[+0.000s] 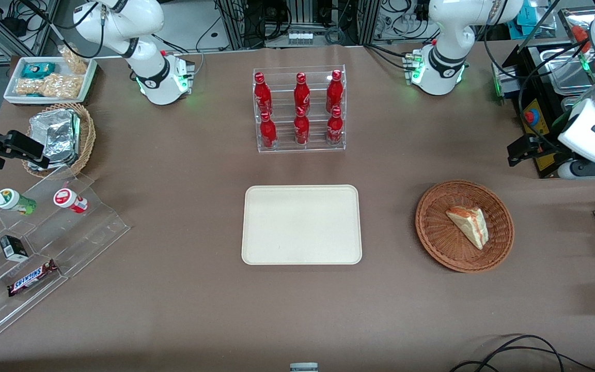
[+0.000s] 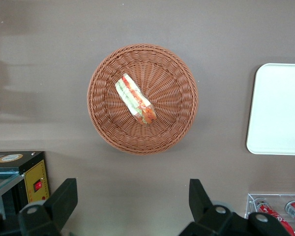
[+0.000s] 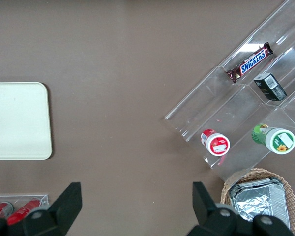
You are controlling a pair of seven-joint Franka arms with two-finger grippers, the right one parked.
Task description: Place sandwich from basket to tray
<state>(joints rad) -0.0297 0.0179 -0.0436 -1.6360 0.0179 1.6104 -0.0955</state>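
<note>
Hand [image 2: 130,206]: released, fingers spread wide, high over the desk [image 1: 173,289], holding nothing.
Sandwich [image 2: 134,99]: below the hand, lying in the basket [image 2: 108,123], apart from the fingers.
Tray [image 2: 278,110]: on the desk, well apart from the hand, bare.

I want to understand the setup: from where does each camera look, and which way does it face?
Front view: high, facing both arms, over the whole table; the tool hangs open, farther from this camera than the basket.
Left wrist view: looks straight down on the sandwich in the basket; tool fingers show.
Right wrist view: looks down on the snack rack.
All three share the tray.
</note>
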